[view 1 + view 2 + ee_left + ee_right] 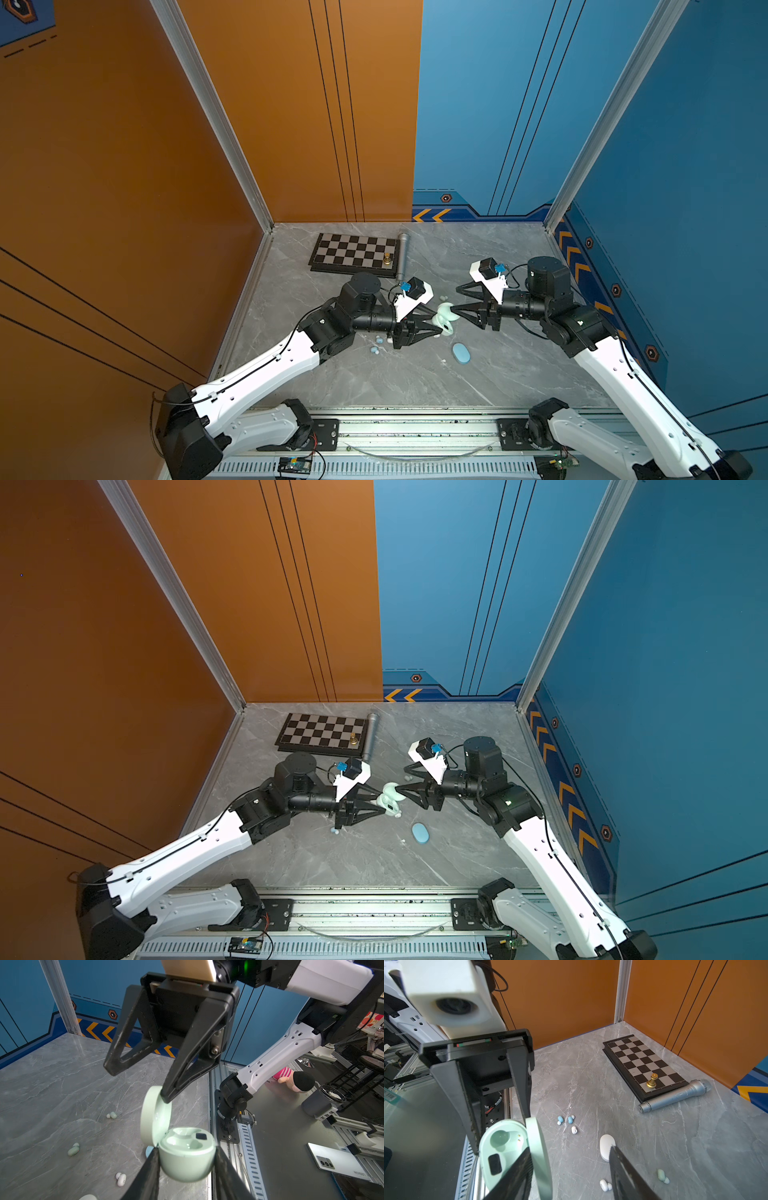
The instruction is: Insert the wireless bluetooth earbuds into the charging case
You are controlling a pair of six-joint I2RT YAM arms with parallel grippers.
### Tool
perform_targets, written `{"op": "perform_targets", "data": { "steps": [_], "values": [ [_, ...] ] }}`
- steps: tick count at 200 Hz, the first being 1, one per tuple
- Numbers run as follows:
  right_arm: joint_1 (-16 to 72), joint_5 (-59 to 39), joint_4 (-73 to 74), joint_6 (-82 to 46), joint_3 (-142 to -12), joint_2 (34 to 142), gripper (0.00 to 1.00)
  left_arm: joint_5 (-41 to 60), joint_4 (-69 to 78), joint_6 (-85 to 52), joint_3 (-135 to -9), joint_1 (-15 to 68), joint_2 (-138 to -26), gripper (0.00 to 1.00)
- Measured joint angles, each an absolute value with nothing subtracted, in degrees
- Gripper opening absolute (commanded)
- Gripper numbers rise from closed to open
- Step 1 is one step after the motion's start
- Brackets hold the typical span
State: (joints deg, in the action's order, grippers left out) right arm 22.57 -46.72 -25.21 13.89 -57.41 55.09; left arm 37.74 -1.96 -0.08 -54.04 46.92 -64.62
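While my left gripper [186,1147] clamps the base of the pale green case [187,1167] and, as I judge, carries it tilted clear of the table [591,1084], the lid [149,1118] stands hinged up, so both empty wells face outward. My right gripper [139,1084] hangs spread, grasping nothing, with one fingertip [166,1099] against the lid's rim, apparently to brace it open. The earbuds [574,1130], blue, white and green, lie loose on the table, none loaded. I read no brand on the case, and print on a phone [340,1159] beyond the table is too small to trust
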Motion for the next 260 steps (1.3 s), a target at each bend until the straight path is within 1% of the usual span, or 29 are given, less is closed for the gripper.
{"op": "perform_targets", "data": {
  "steps": [24, 51, 94, 128, 154, 176, 203, 207, 216, 233, 244, 260],
  "values": [
    [22.6, -46.6, -24.9, 14.1, -56.4, 55.0, 0.55, 37.7, -0.6, -0.8, -54.0, 46.9, -64.6, 0.00],
    [22.6, -46.7, -24.8, 14.1, -55.7, 54.5, 0.49, 37.7, -0.1, -1.2, -54.0, 46.9, -64.6, 0.00],
    [22.5, -48.2, -24.9, 14.1, -54.4, 53.9, 0.31, 37.7, 0.3, -1.2, -54.0, 46.8, -64.6, 0.00],
    [22.5, -49.4, -24.8, 14.2, -53.6, 52.9, 0.18, 37.3, 0.7, -1.2, -54.0, 46.8, -64.6, 0.00],
    [22.5, -49.7, -24.7, 14.2, -53.5, 52.6, 0.06, 36.8, 0.7, -1.4, -54.0, 46.8, -64.6, 0.00],
    [22.5, -49.7, -24.4, 14.1, -53.5, 52.5, 0.02, 36.7, 0.8, -1.6, -54.0, 46.8, -64.6, 0.00],
    [22.5, -49.3, -24.4, 14.1, -53.5, 52.5, 0.00, 36.5, 1.1, -2.0, -54.0, 46.8, -64.8, 0.00],
    [22.5, -49.2, -24.4, 14.1, -53.5, 52.5, 0.00, 36.5, 1.1, -2.1, -54.0, 46.8, -64.9, 0.07],
    [22.5, -48.7, -24.4, 14.2, -53.5, 52.3, 0.00, 36.3, 1.3, -2.3, -54.0, 46.8, -65.1, 0.28],
    [22.6, -47.4, -24.4, 14.7, -53.5, 52.0, 0.00, 35.7, 1.6, -2.7, -54.0, 46.8, -65.1, 0.50],
    [22.7, -46.1, -24.4, 15.1, -53.5, 51.6, 0.00, 34.9, 1.6, -2.7, -54.0, 46.8, -65.0, 0.58],
    [22.7, -43.6, -24.4, 15.7, -53.5, 51.0, 0.00, 33.6, 0.9, -2.8, -54.1, 46.7, -64.8, 0.63]
  ]
}}
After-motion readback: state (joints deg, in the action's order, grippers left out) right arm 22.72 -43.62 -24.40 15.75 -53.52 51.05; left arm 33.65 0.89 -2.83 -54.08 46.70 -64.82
